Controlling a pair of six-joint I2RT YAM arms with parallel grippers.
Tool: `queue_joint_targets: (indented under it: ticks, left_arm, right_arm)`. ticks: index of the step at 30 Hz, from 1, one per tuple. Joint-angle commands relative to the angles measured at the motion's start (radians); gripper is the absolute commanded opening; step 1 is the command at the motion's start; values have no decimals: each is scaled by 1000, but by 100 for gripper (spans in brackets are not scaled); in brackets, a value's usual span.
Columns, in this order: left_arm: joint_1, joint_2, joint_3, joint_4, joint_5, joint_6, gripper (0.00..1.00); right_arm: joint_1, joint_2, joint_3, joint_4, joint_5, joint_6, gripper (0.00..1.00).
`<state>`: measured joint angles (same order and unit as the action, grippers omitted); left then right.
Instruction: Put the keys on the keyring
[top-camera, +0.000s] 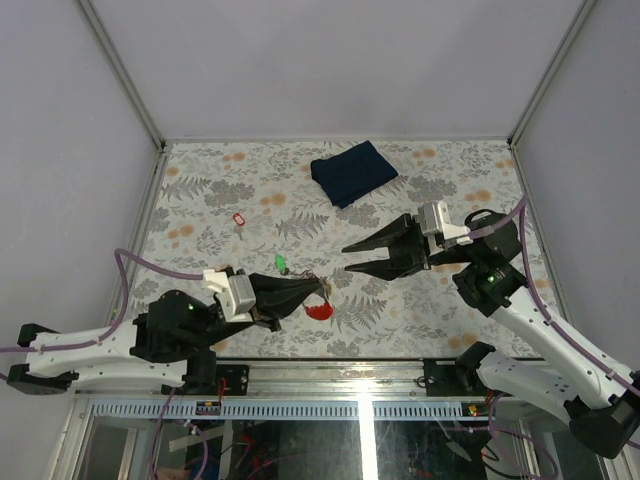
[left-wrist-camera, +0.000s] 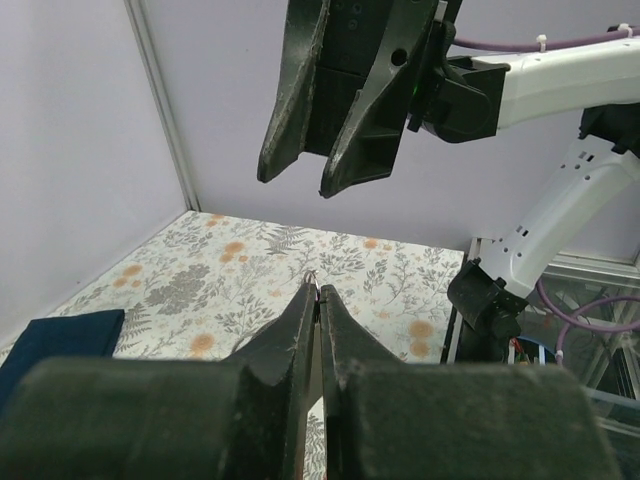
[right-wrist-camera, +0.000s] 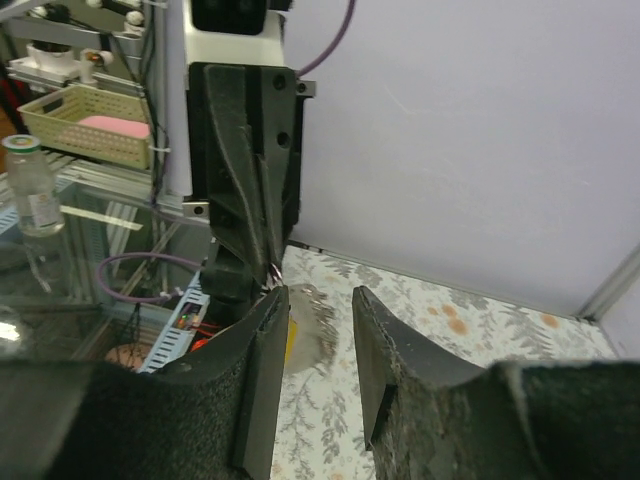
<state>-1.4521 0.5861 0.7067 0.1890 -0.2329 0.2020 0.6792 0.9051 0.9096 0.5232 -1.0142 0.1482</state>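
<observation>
Two arms reach inward over the floral table (top-camera: 200, 190), tips facing each other. The left gripper (top-camera: 324, 288) is pinched together on the thin, springy red-tagged keyring (top-camera: 320, 310); the right gripper (top-camera: 345, 258) stands apart just beside it. The green key (top-camera: 281, 263) lies on the table nearby. It looks light and slippery, best pinched by its plastic head.

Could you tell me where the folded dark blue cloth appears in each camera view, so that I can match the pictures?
Top external: the dark blue cloth lies upper centre, at the table's far side.
Left wrist: its corner shows at the lower left edge.
Right wrist: not in it.
Shared landmark: the flowered table top, visible in all three.
</observation>
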Motion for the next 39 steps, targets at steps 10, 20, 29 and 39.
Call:
queue_joint_targets:
  ticks: [10, 20, 29, 39]
  left_arm:
    - [0, 25, 67, 62, 74, -5, 0]
    - [1, 36, 88, 45, 104, -7, 0]
    - [1, 47, 97, 37, 112, -1, 0]
    - [3, 52, 105, 35, 119, -1, 0]
  right_arm:
    - [101, 16, -2, -33, -70, -57, 38]
    - [114, 31, -11, -47, -64, -75, 38]
    - [140, 38, -17, -43, -70, -75, 33]
    - [153, 46, -27, -42, -69, -76, 24]
